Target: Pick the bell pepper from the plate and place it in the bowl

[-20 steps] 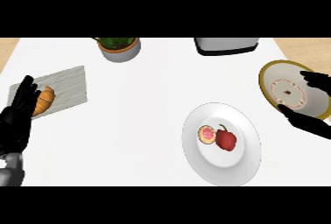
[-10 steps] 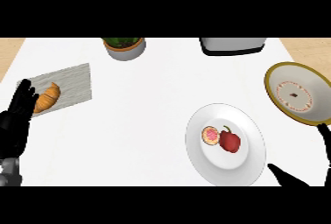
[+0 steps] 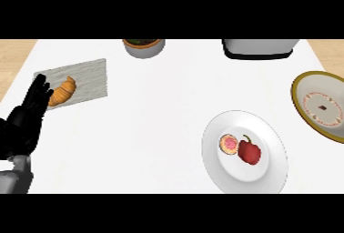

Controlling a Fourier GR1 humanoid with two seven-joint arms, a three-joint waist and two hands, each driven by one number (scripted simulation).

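Bell pepper untouched on the plate, the pick not yet begun.

The bench (image 3: pixel 154 118) was a broad, smooth white slab. On its right side sat the plate (image 3: pixel 232 175), wide, round and glossy white, and just beside it, toward the view's right edge and partly cut off, was the bowl (image 3: pixel 309 91), pale inside with a dull gold rim. The left robot hand (image 3: pixel 30 113) rested released at the left edge, fingers straight, grasping nothing; the right robot hand did not show. The bell pepper (image 3: pixel 249 151), small, red, shiny and lobed with a dark stem, lay on the plate just beside a round pink-fleshed fruit half. The pick would probably go best from the pepper's far side, away from the fruit half, closing round its body rather than its stem and lifting clear of both rims.
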